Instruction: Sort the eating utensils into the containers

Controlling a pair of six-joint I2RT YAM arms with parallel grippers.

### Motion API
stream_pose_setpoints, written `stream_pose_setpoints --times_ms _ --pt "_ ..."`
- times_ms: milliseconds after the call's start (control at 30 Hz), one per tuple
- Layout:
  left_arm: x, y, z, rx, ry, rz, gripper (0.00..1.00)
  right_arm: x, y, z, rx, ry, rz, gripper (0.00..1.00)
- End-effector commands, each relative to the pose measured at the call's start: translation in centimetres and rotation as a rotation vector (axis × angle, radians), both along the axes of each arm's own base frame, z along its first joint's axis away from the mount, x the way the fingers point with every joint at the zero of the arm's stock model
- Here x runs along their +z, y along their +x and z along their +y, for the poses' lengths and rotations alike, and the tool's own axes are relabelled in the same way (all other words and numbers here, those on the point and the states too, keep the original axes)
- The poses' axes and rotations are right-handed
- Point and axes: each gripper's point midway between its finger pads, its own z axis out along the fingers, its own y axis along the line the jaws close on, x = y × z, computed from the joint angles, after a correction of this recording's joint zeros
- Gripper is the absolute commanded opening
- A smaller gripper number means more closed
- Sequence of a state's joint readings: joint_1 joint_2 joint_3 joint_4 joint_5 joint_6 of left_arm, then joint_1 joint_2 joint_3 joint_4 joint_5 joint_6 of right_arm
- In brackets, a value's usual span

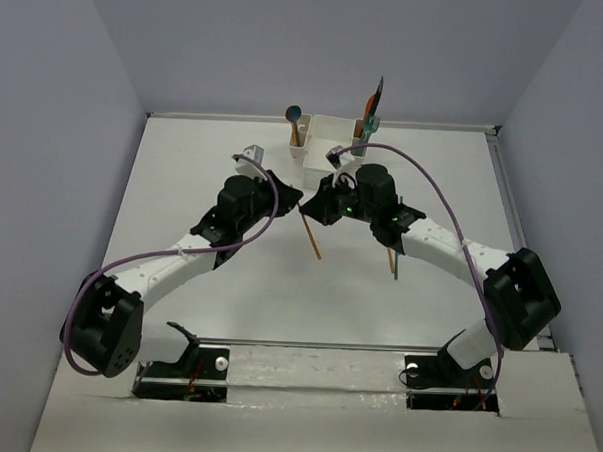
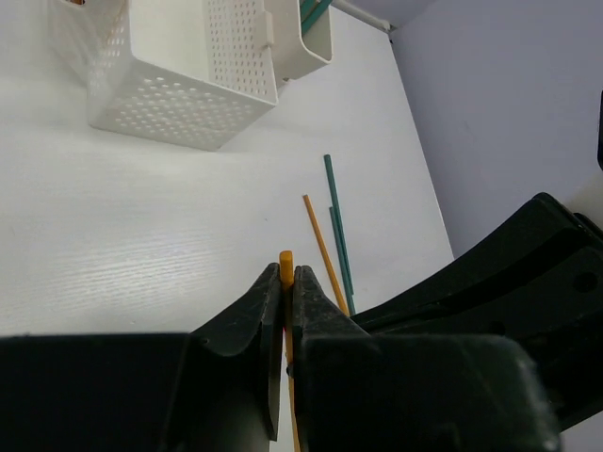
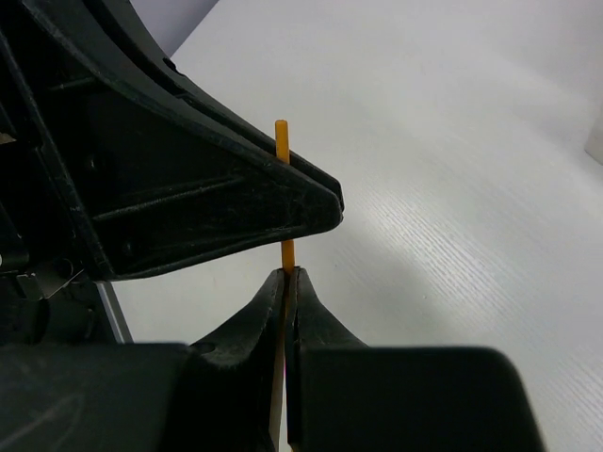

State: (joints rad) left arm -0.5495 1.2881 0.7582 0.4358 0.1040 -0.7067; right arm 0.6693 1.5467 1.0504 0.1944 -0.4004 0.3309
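In the middle of the overhead view, both arms meet just below the white caddy (image 1: 306,158). The left gripper (image 2: 285,284) is clenched on an orange chopstick (image 2: 285,262), and the right gripper (image 3: 285,282) grasps the same stick. Teal chopsticks (image 2: 335,221) lie on the table (image 2: 141,235), centre right of the left wrist view.

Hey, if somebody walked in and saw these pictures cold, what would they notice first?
First, the left tool and right tool nose to nose, both pinched shut on one orange chopstick. Just beyond them stands the white caddy with a few utensils upright in its side compartments, and loose teal chopsticks lie on the table nearby.
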Motion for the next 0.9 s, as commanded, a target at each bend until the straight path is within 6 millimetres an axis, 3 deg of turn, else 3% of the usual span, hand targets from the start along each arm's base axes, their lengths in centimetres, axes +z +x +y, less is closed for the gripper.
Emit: stream_pose_setpoints --times_ms 0,133,233,267,300,400,500,533,567,600,667,700,733,767,800,833,867 --pt "4.7 0.7 0.2 0.033 -0.037 -0.112 0.0 2.7 0.1 0.8 0.012 0.06 -0.059 0.0" --pt "5.3 0.8 0.9 0.065 -0.021 -0.124 0.0 3.3 0.2 0.5 -0.007 0.068 -0.063 0.02" --pt "6.1 1.0 1.2 0.078 -0.008 -0.137 0.0 3.6 0.2 0.3 -0.02 0.071 -0.06 0.25" --pt "6.8 1.3 1.6 0.107 -0.002 -0.152 0.0 4.1 0.0 0.2 -0.022 0.077 -0.063 0.41" --pt "6.6 1.3 1.7 0.107 0.006 -0.148 0.0 4.0 0.0 0.2 -0.022 0.073 -0.059 0.48" --pt "8.9 2.0 2.4 0.156 0.011 -0.19 0.0 4.6 -0.5 -0.4 -0.031 0.081 -0.06 0.68" --pt "10.4 2.7 2.9 0.197 0.027 -0.216 0.0 5.8 -1.3 -1.2 -0.045 0.094 -0.074 0.78" --pt "11.9 3.1 3.3 0.223 0.029 -0.247 0.0 5.6 -1.5 -1.7 -0.059 0.087 -0.071 0.79" --pt "12.3 3.6 3.3 0.234 0.039 -0.254 0.0 5.6 -1.8 -2.1 -0.072 0.087 -0.068 0.81" --pt "14.3 4.1 3.6 0.265 0.03 -0.286 0.0 6.7 -2.3 -2.8 -0.087 0.103 -0.086 0.81" --pt "15.3 5.2 3.6 0.289 0.061 -0.309 0.0 5.8 -2.5 -4.2 -0.146 0.088 -0.078 0.82" --pt "17.9 6.0 4.4 0.333 0.046 -0.351 0.0 5.5 -2.7 -4.8 -0.174 0.085 -0.066 0.82" --pt "17.8 7.0 4.1 0.343 0.077 -0.355 0.0 6.0 -2.8 -5.7 -0.21 0.094 -0.076 0.83" --pt "18.7 7.8 4.4 0.362 0.081 -0.37 0.0 4.7 -3.3 -6.4 -0.224 0.077 -0.053 0.83" --pt "21.3 8.5 4.8 0.386 0.061 -0.41 0.0 4.1 -3.5 -6.9 -0.251 0.079 -0.036 0.83" --pt "20.7 9.7 4.1 0.385 0.088 -0.405 0.0 4.6 -4.0 -7.5 -0.26 0.097 -0.047 0.83" --pt "23.1 10.2 4.2 0.406 0.067 -0.442 0.0 3.1 -4.5 -8.0 -0.267 0.077 -0.026 0.83"
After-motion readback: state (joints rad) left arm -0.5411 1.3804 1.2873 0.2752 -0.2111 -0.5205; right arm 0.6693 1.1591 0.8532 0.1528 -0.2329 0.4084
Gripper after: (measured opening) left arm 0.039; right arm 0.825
